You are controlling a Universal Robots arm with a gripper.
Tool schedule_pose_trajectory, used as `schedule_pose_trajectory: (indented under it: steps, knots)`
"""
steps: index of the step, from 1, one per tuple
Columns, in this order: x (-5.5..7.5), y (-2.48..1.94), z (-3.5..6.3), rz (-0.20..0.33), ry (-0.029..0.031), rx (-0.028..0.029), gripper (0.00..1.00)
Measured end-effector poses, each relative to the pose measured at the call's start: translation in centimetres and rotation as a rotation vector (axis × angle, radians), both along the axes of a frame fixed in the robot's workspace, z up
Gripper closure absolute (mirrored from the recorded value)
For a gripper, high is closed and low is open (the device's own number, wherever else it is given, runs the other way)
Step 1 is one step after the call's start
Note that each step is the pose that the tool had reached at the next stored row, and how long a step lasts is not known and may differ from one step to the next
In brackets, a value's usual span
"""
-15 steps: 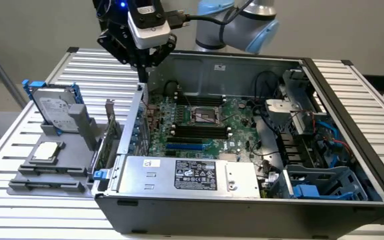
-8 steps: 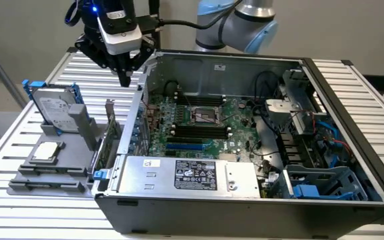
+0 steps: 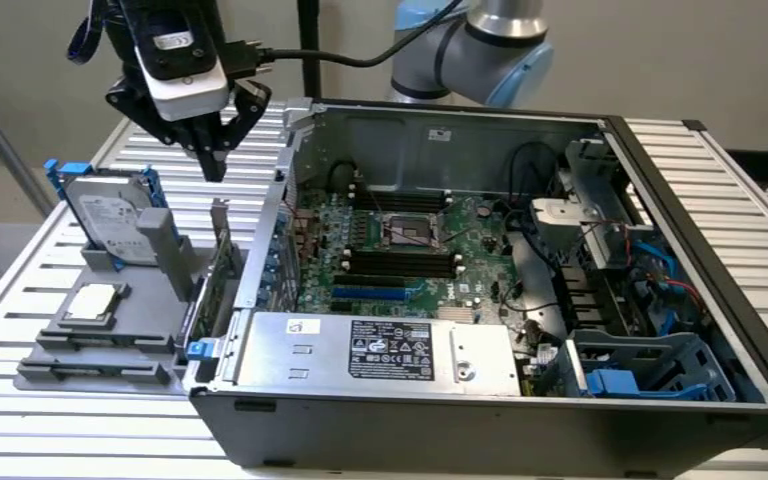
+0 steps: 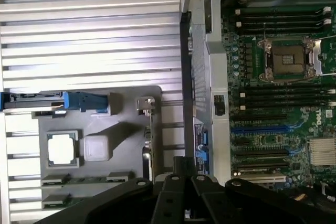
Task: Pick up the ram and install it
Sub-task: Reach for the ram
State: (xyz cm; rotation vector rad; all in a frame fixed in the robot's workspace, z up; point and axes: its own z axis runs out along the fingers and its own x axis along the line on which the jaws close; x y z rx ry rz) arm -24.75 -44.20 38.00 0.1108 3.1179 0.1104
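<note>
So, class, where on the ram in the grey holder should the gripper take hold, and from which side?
Probably the ram is best pinched mid-length on its long upper edge, from straight above, one finger on each flat face. It stands on edge in the grey holder, whose brackets cover both ends, so only that middle stretch is free.

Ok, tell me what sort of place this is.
Probably a robotics lab bench for computer assembly: an opened desktop case with its motherboard exposed sits on a slatted metal table, a grey fixture beside it holds a hard drive, and a robot arm's gripper hangs above.
</note>
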Motion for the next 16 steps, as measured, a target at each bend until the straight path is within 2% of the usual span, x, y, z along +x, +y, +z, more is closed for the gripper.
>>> schedule_pose_trajectory:
  steps: [16]
  knots:
    - [-6.5, -1.12, -1.13, 0.0, 0.0001, -0.0067, 0.89]
